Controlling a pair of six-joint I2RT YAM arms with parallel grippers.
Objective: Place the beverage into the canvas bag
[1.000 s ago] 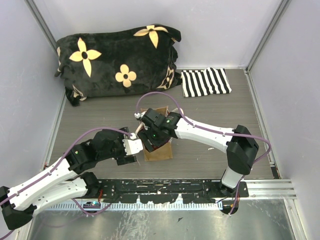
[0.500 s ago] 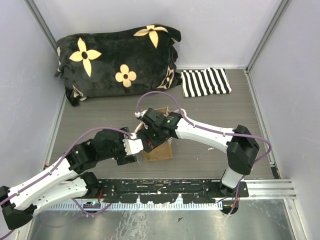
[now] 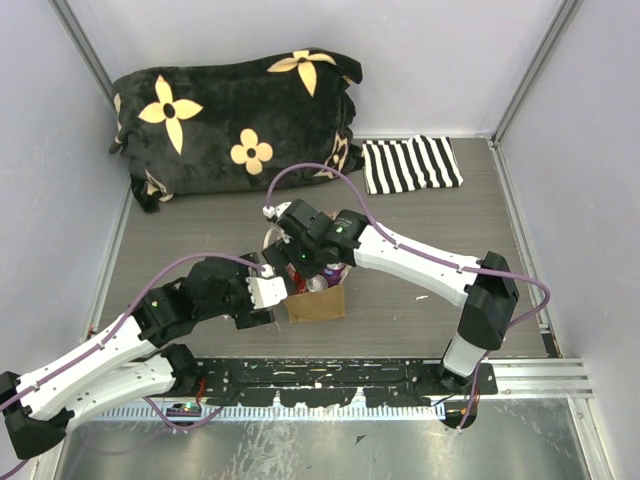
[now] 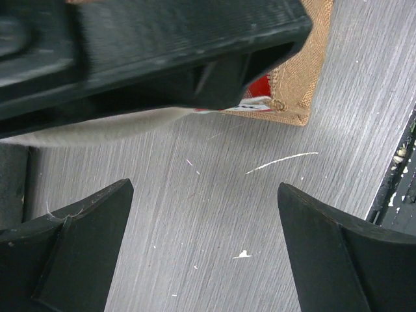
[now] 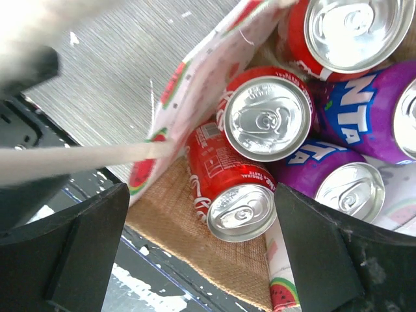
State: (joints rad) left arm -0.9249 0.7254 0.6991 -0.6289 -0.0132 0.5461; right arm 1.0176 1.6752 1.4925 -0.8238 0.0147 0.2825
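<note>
1. Now the right gripper [image 5: 201, 195] stands raised above and just behind the mouth of the canvas bag [image 3: 318, 303]. Half a second ago, and a second ago, its head sat low over that mouth and hid the contents from the overhead camera
2. With the head lifted, can tops are exposed inside the bag in the overhead view, where none showed before
3. Right gripper state: jaws spread wide, nothing between them. Its wrist camera looks straight down between them into the bag
4. Beverage location: a red can [image 5: 237, 211] lies tilted against the printed lining [image 5: 188, 84] at one edge of the bag, leaning on the cans [image 5: 266, 117] packed beside it. It sits directly below the open jaws, so it is probably the one just let go. This cannot be confirmed
5. Left gripper [image 4: 205, 201] state: fingers apart, bare table [image 4: 195, 279] between them, parked just beside the bag's left wall. Its position is unchanged across the three overhead pictures
6. A cream handle [image 5: 78, 156] crosses the right wrist view, outside the bag mouth
7. Meaning for the task: the can is in the bag. The next action is judged to be lowering the right gripper back into the bag and closing it again, without snagging the handle or tipping the bag
</note>
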